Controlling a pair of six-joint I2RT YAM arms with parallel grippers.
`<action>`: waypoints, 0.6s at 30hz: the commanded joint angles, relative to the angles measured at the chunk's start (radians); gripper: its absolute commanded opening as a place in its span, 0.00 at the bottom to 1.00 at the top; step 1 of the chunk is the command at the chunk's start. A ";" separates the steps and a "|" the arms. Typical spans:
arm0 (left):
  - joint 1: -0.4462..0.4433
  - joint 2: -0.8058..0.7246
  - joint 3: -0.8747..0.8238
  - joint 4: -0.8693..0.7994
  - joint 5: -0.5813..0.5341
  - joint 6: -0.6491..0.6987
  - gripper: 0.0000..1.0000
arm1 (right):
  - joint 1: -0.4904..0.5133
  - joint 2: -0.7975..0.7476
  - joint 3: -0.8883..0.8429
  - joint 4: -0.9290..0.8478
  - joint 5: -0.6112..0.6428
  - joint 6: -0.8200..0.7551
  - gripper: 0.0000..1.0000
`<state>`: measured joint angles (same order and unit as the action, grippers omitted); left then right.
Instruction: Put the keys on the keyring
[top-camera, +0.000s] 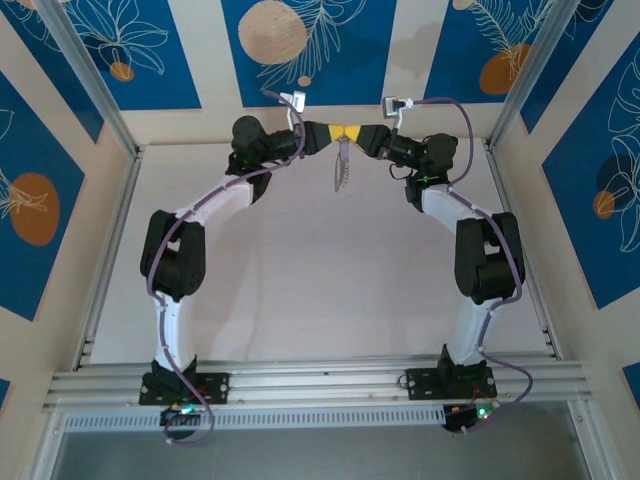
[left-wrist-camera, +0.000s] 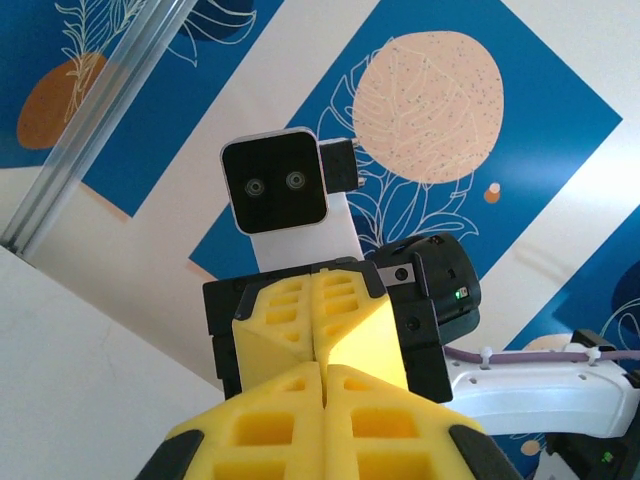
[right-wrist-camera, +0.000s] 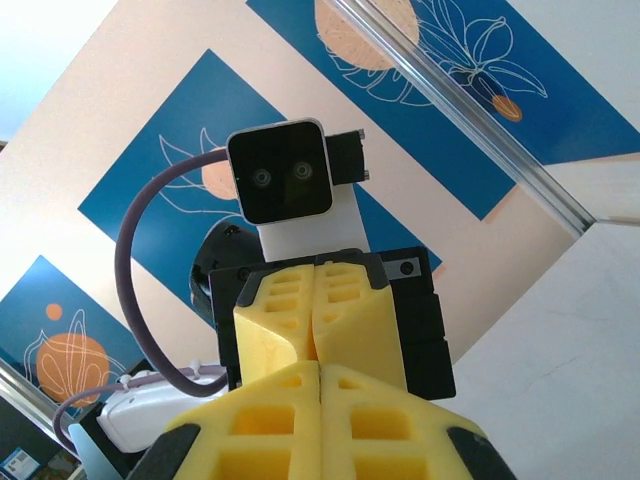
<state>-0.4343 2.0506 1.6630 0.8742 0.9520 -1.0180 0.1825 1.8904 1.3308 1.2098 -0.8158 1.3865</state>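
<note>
Dark-grey metal: the keyring (top-camera: 342, 168) hangs in the air above the far middle of the tabletop (top-camera: 300, 270), with its fringe of small silver keys dangling clear of the surface.
Lilac-headed key: visible from above, hanging on the loop just under the yellow tips.
Hanging point: just under the spot where the two sets of yellow tips meet nose to nose.
Left gripper (top-camera: 333, 133): jaws clenched, the pads pressed flat together with no gap in its wrist view.
Right gripper (top-camera: 362, 136): jaws clenched likewise, its tip touching the left one's.
Holder of the loop: I cannot tell which pair pinches it.
Risk: if either arm pulls away or twists unevenly, the thin loop could slip from the pinch and drop to the tabletop.
Second risk: pressing the tips harder together may skew the loop, so a key would miss its opening.
</note>
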 joint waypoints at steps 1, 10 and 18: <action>-0.049 -0.044 -0.032 0.038 -0.007 0.019 0.00 | 0.012 0.008 0.041 -0.010 0.034 0.003 0.20; -0.043 -0.098 -0.136 0.136 -0.198 -0.007 0.00 | -0.053 -0.091 -0.108 0.030 0.088 -0.004 0.45; -0.044 -0.122 -0.177 0.237 -0.270 -0.058 0.00 | -0.061 -0.116 -0.214 0.088 0.121 -0.042 0.46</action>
<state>-0.4763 2.0006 1.4918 0.9939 0.7338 -1.0466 0.1207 1.8065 1.1431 1.2415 -0.7292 1.3815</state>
